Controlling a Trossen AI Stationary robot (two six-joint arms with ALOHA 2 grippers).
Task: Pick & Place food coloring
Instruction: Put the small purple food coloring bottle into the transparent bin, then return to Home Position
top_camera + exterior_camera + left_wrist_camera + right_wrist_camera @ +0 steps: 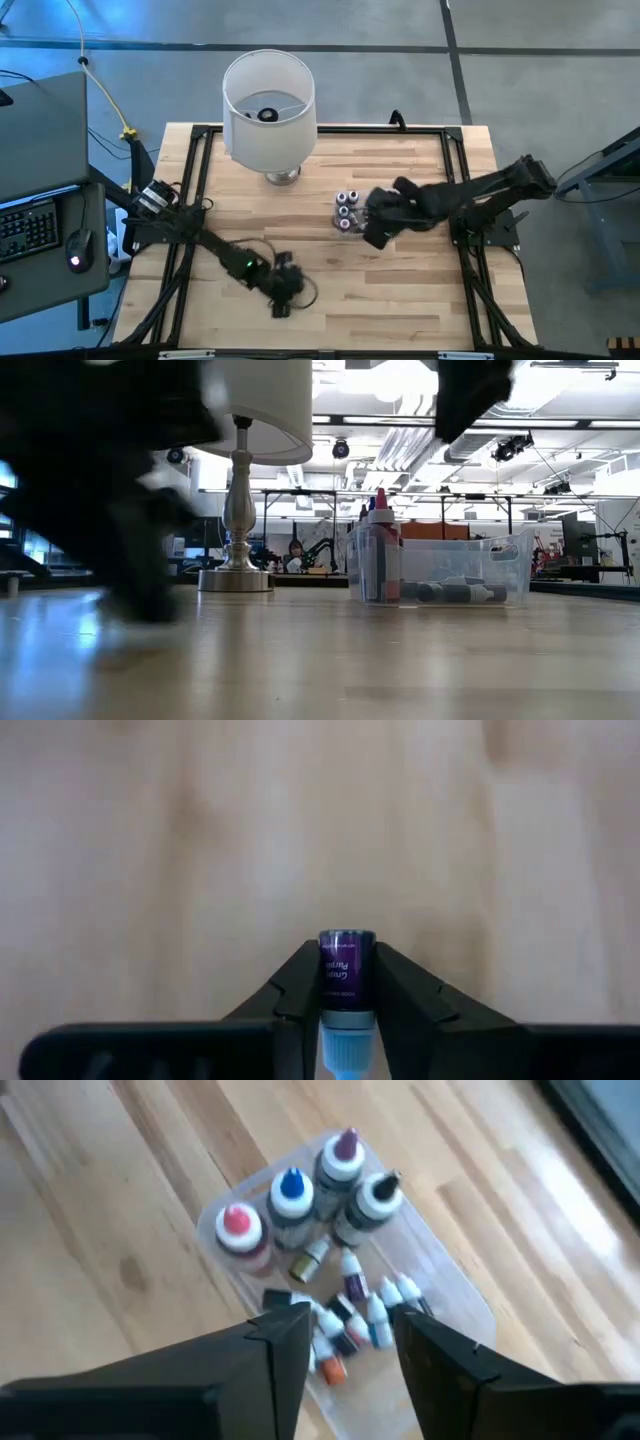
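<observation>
The left arm runs from the left edge of the high view toward the lower centre, its tool low over the desk, fingers closed on a small purple bottle. The right arm reaches in from the right edge toward the centre, its tool pointing down with fingers spread apart.

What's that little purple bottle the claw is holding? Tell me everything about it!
The bottle is tiny, with a dark purple label carrying small pale writing and a light blue tip at one end. It looks like plastic. It lies pinched between the left claw's two dark fingers, tip pointing back toward the wrist, over the bare wooden table. Only the fingers seem to touch it.
</observation>
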